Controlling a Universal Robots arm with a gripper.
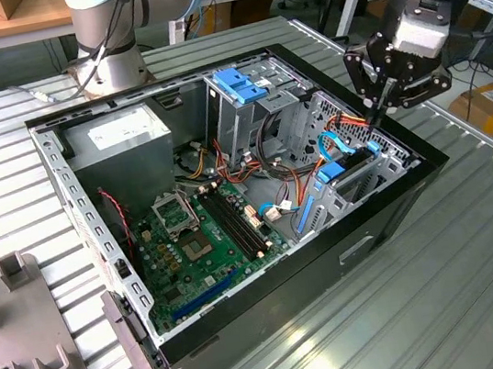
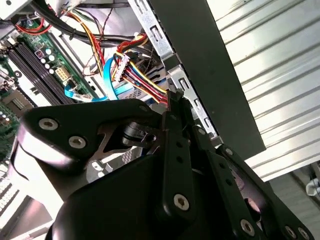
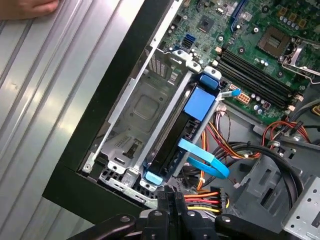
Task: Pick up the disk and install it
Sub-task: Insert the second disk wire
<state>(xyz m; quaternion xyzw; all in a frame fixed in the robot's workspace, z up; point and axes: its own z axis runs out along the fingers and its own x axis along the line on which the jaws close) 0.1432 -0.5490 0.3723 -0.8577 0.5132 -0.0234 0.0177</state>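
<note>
The work surface is a ribbed, silver-grey metal table, its long parallel slats catching glare in the exterior view. Sitting directly on it, an open black desktop computer case lies on its side with its interior facing up, taking the middle of the table. Toward the exterior view's left, near the table's edge, a flat grey plastic fixture with upright blocks rests on the slats, well apart from the case. Behind the case, the round grey base of a robot arm stands on the table.
</note>
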